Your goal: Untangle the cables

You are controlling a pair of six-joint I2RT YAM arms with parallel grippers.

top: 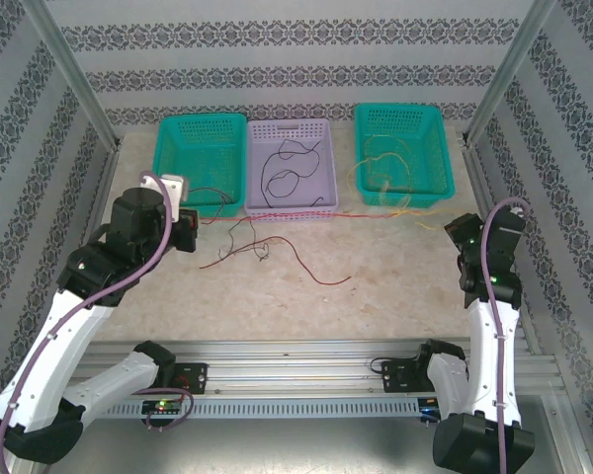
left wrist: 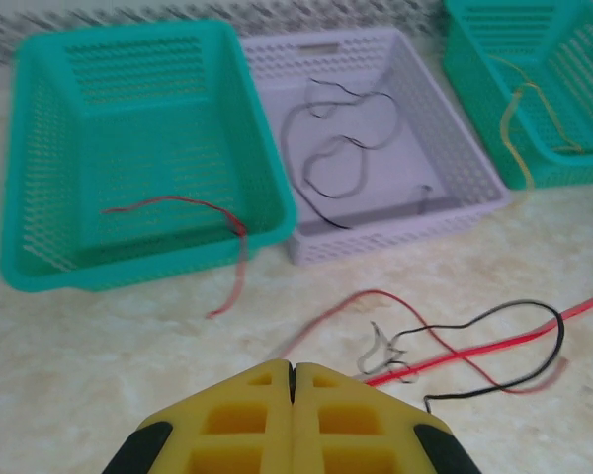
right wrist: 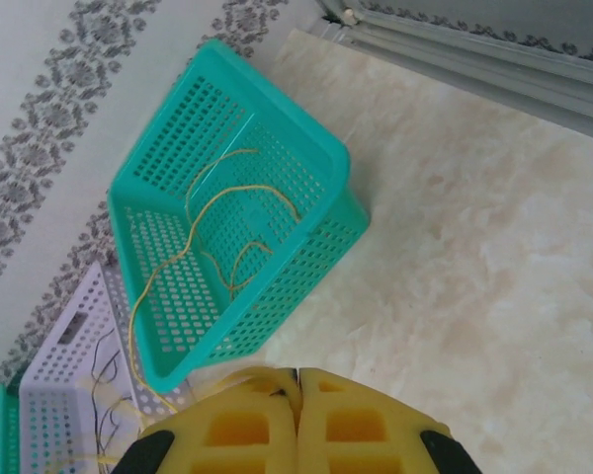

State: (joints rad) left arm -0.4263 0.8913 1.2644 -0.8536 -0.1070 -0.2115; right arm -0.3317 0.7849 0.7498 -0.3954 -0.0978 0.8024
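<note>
Cables (top: 245,245) lie in a loose red-and-black knot on the table (top: 395,286), near the front of the middle basket. The long red strand stretches roughly left to right and a thin black one loops over it. At left, the left claw (left wrist: 293,380) hangs clenched on a red cable above the table, facing a teal basket (top: 206,120) where a red cable (left wrist: 168,202) runs crosswise and droops over the front rim. A curly black cable (left wrist: 321,158) coils in the lavender basket (top: 289,124). At right, yellow cables (right wrist: 227,197) curl lengthwise through a second teal basket (top: 400,109); the right claw (right wrist: 297,380) is pressed shut.
</note>
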